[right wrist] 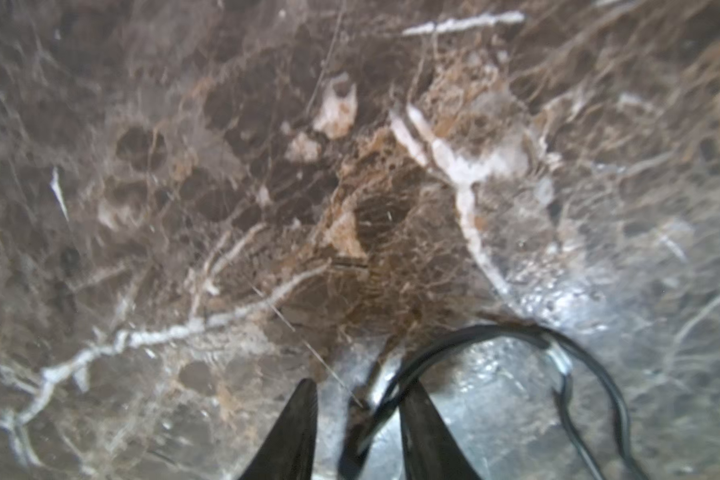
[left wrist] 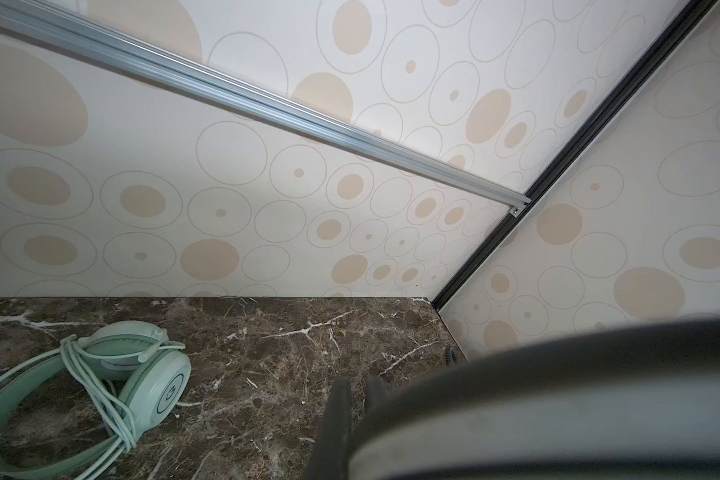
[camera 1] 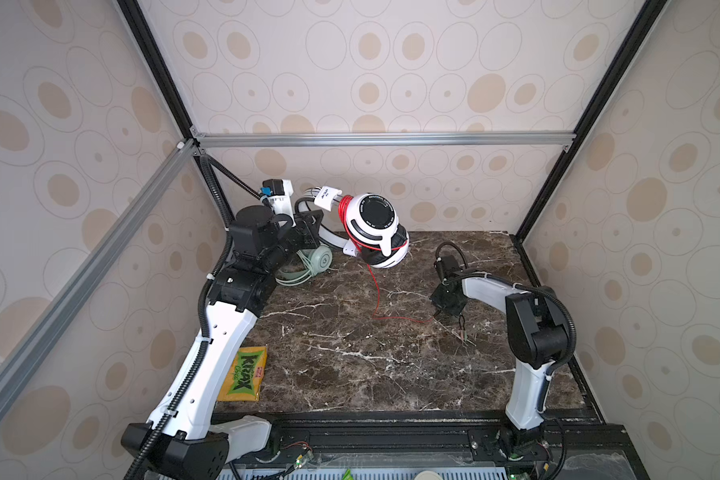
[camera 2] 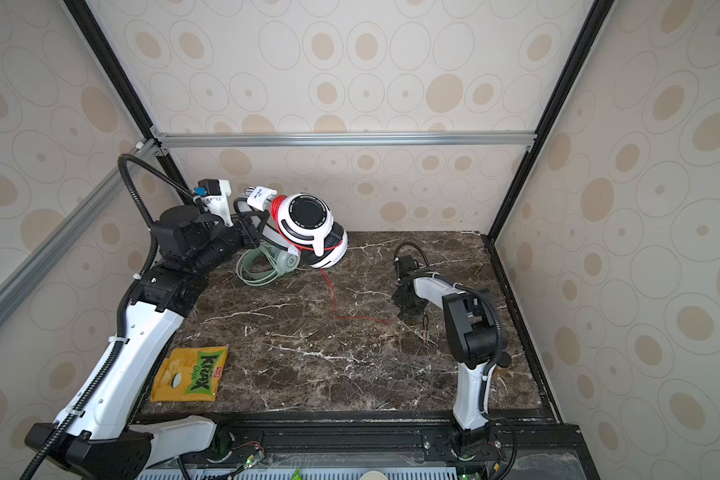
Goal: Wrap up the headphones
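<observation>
**Red cord trailed from a raised pair; mint pair lay bundled**

Nearest, a yellow snack packet (camera 1: 244, 374) lay flat at the left front of the dark marbled bench (camera 1: 350, 374). Farther in on the right, the right gripper (camera 1: 447, 309) pointed down at the bench, its jaws spread either side of the cord's plug (right wrist: 377, 382), with a gap showing on both sides. From there the thin red cord (camera 1: 378, 291) ran left along the bench, then up to the white-and-black headphones (camera 1: 377, 224).

At the far left the mint green headphones (left wrist: 154, 382) lay flat, their pale green cord looped in several strands around the band and cups. Beside them, the white-and-black pair was held up and tilted, one black-centred white cup facing the cameras, with red turns wound beside that cup. The left gripper (camera 1: 314, 226) had its jaws pressed together on the grey headband.
</observation>
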`<state>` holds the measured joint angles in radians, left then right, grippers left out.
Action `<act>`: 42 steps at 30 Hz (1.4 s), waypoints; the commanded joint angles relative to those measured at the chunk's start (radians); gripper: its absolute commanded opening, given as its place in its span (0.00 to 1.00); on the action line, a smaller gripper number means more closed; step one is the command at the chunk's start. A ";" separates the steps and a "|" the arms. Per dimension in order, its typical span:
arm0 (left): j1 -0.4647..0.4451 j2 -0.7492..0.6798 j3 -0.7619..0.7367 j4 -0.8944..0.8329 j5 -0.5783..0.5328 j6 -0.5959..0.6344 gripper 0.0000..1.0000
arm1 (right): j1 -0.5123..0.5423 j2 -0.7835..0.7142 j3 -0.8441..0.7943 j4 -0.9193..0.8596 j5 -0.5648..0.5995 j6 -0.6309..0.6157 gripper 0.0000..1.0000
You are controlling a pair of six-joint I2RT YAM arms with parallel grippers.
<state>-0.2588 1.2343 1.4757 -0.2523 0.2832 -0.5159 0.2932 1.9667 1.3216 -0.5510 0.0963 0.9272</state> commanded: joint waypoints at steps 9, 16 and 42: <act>0.049 -0.033 0.011 0.108 0.060 -0.080 0.00 | 0.088 0.188 0.276 -0.018 0.040 -0.415 0.10; 0.083 -0.021 -0.001 0.133 0.103 -0.111 0.00 | 0.231 0.389 0.697 -0.196 -0.141 -0.933 0.14; 0.087 0.037 -0.020 0.152 0.114 -0.122 0.00 | 0.097 -0.450 -0.378 0.468 -0.507 -0.734 0.55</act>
<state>-0.1787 1.2648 1.4437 -0.1928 0.3672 -0.5816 0.3828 1.5467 1.0088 -0.1768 -0.3202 0.1516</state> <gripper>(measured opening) 0.073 0.548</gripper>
